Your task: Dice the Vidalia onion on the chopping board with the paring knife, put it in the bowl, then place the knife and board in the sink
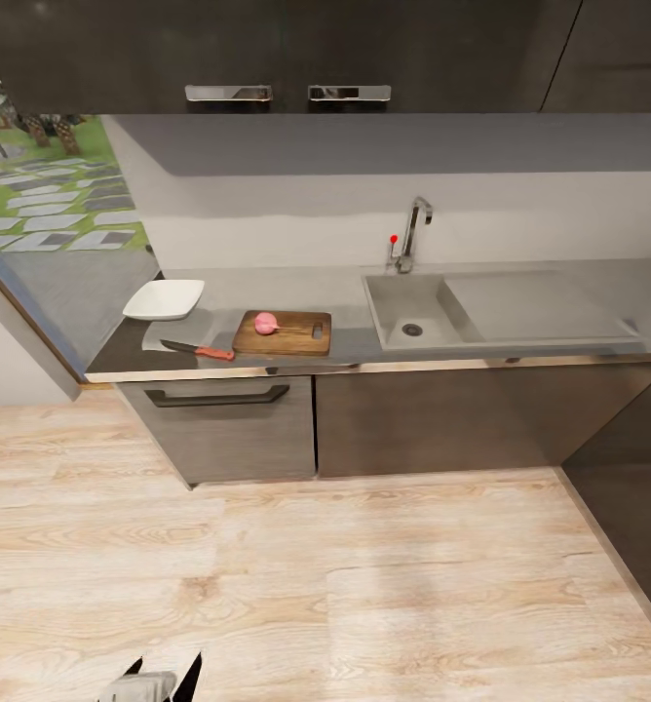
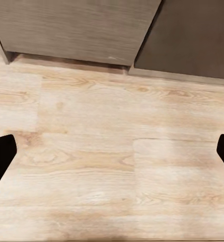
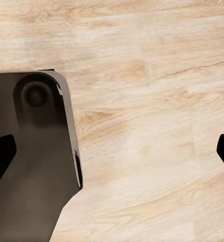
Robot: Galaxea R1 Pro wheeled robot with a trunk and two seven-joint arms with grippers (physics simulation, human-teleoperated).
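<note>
Onion (image 1: pixel 265 323) out of sink (image 1: pixel 403 310), whole on chopping board (image 1: pixel 283 333); paring knife (image 1: pixel 198 349) beside it, bowl (image 1: pixel 164 298) behind. Dicing, transfer, sink drop-off left. Left gripper (image 2: pixel 112 151), right gripper (image 3: pixel 112 151) spread wide, empty, over floor.

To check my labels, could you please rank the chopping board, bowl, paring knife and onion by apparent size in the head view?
1. chopping board
2. bowl, only slightly smaller in outline and a little farther back, so this pair is close
3. paring knife
4. onion
</note>
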